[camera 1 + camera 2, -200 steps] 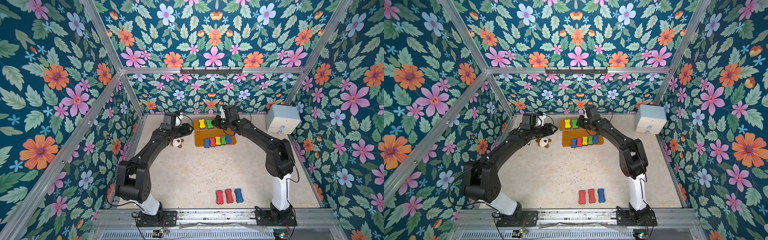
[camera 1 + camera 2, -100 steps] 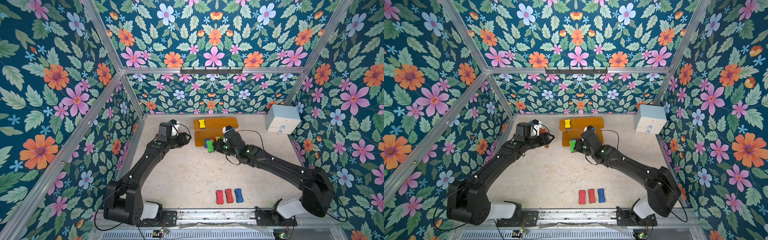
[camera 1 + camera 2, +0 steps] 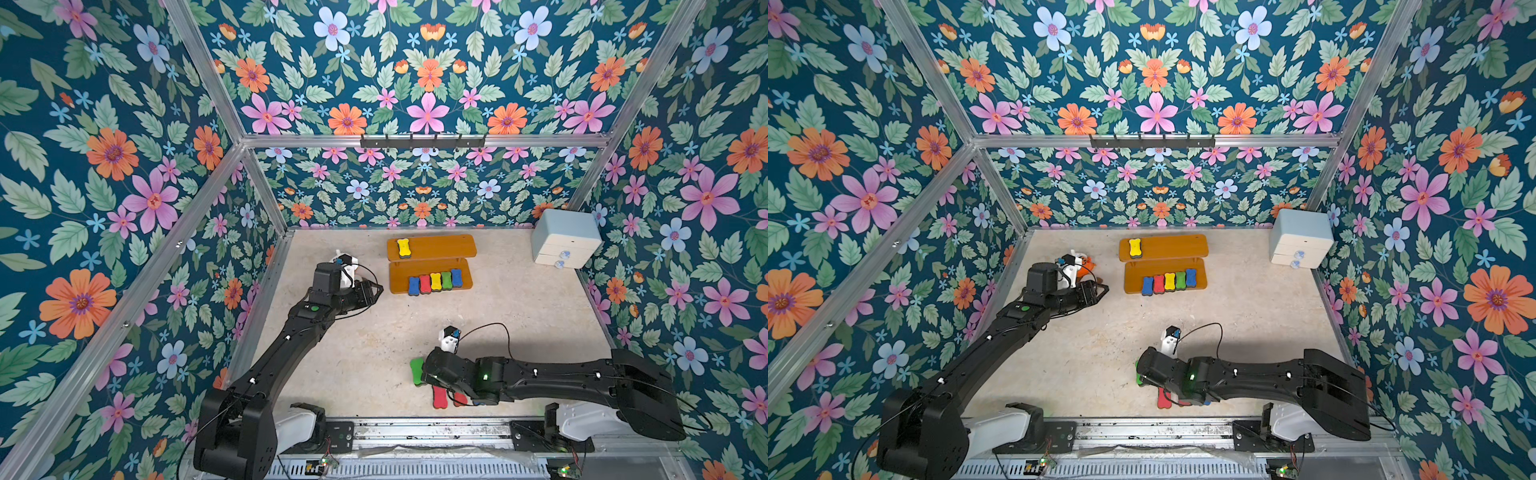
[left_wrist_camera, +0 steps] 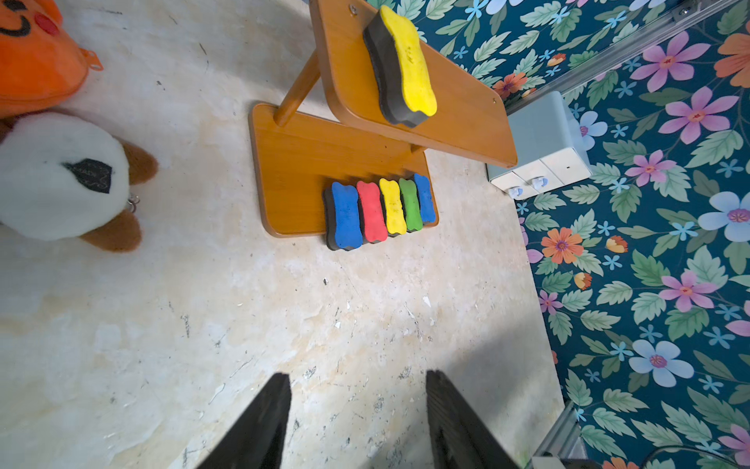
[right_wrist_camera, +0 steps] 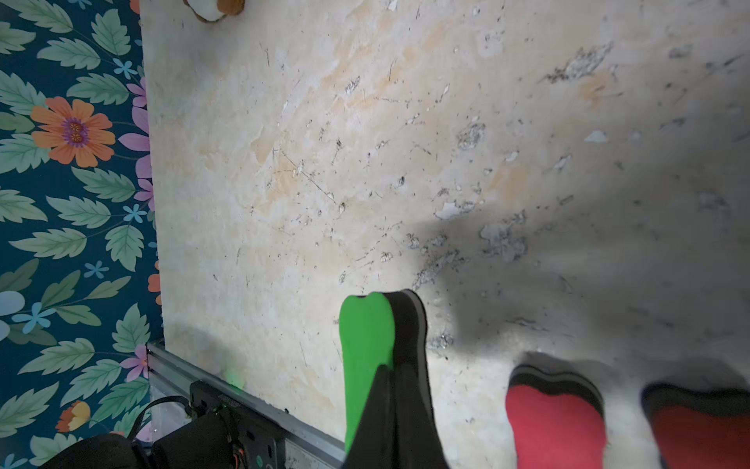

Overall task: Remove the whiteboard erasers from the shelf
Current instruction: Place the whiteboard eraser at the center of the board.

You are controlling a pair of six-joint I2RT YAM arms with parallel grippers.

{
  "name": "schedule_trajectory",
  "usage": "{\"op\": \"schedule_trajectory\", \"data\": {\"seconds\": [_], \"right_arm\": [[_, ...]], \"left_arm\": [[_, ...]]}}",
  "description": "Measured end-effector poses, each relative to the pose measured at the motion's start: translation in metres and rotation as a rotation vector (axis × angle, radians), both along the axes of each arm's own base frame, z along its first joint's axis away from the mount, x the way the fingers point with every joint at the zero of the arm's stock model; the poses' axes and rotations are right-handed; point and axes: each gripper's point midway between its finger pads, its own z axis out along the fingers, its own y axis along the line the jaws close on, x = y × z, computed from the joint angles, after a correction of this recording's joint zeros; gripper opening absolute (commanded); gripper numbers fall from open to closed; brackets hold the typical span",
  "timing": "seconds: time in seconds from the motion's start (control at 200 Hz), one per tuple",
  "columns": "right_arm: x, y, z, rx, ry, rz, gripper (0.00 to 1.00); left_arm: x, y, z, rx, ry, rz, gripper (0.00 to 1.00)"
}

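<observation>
1. Green eraser (image 5: 365, 357), a bone-shaped foam block with a dark back, is held off the table, clamped in the right gripper (image 5: 399, 377) near the front, long axis running near to far.
2. Two red erasers (image 3: 439, 397) are lying flat just beside it.
3. Left gripper (image 4: 357, 406) is hovering spread, empty, near the shelf (image 3: 399, 274).
4. Five erasers (image 3: 435, 281) are lining its lower board, a yellow eraser (image 3: 402, 247) its upper, pointing likewise.
</observation>
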Motion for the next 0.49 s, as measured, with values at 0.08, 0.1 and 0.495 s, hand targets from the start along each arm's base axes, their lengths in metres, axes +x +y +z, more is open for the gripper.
{"op": "schedule_trajectory", "data": {"seconds": [0.08, 0.1, 0.495], "right_arm": [[-0.003, -0.001, -0.01, -0.018, 0.018, -0.007, 0.0], [-0.004, -0.002, -0.014, -0.024, 0.025, -0.008, 0.0], [-0.028, 0.002, -0.037, -0.068, 0.107, 0.033, 0.0]], "left_arm": [[-0.003, 0.001, -0.005, 0.004, 0.01, -0.001, 0.59], [-0.004, 0.001, -0.007, 0.007, 0.011, -0.002, 0.59], [-0.008, 0.003, -0.016, 0.029, 0.016, -0.013, 0.61]]}}
